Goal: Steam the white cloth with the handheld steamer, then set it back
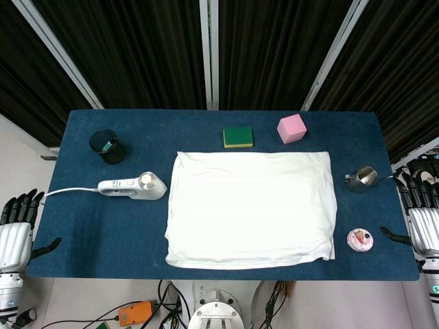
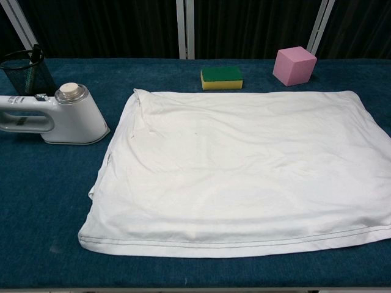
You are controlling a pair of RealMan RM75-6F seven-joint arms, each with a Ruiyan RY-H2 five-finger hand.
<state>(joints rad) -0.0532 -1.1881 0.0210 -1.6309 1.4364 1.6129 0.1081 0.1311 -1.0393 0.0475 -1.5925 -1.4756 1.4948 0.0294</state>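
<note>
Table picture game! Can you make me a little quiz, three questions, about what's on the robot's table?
1. True or false: the handheld steamer lies on the white cloth.
2. Which thing sits nearest the pink cube? A) green and yellow sponge B) black mesh cup C) small cake
3. Fill in: both hands, left hand and right hand, hold ____.

Key: 1 false, it lies beside the cloth on the blue table; 2 A; 3 nothing.

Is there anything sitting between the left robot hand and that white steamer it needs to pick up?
Nothing visible. The left robot hand waits off the table's left edge, and only bare blue table and the steamer's own cord lie before the steamer. The black mesh cup stands farther back.
</note>
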